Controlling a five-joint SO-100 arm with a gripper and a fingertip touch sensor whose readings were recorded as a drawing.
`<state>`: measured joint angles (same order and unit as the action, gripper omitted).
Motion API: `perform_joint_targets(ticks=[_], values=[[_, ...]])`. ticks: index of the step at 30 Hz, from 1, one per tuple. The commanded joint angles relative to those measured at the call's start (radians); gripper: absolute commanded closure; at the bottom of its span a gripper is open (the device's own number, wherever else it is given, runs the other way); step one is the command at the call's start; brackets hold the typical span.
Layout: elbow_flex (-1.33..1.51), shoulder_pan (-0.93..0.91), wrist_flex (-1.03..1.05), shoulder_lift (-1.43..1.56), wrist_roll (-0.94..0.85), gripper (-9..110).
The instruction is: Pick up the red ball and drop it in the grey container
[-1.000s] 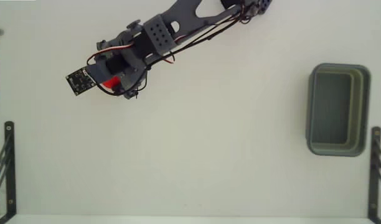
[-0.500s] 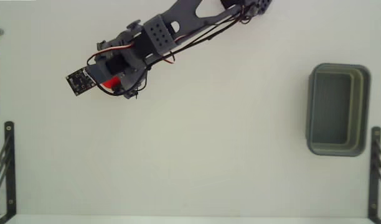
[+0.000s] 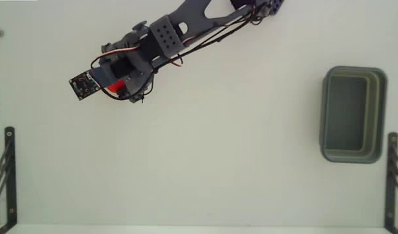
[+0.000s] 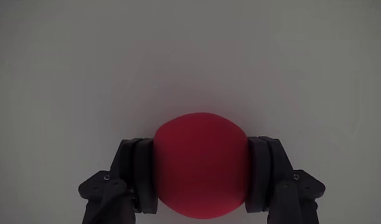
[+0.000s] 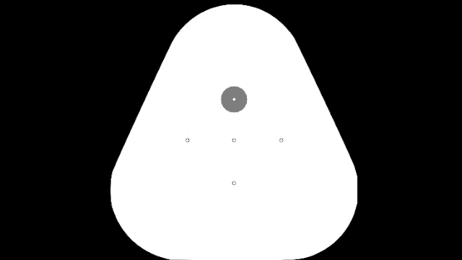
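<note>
The red ball fills the lower middle of the wrist view, squeezed between the two dark fingers of my gripper, which is shut on it. From the fixed view only a sliver of the red ball shows under the arm's head, at the upper left of the white table, where my gripper sits. The grey container stands far off at the right edge, hollow and with nothing in it.
Black metal brackets stand at the lower left and lower right edges of the fixed view. The arm reaches in from the top middle. White tabletop lies between the arm and the container.
</note>
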<state>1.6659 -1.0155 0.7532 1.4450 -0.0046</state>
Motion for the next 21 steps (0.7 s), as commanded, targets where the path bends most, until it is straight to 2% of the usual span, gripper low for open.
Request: perform_joint_targets(ticks=[1, 21], values=[[0.007, -0.011, -0.003, 0.028, 0.005, 27], [0.007, -0.011, -0.003, 0.028, 0.005, 32]])
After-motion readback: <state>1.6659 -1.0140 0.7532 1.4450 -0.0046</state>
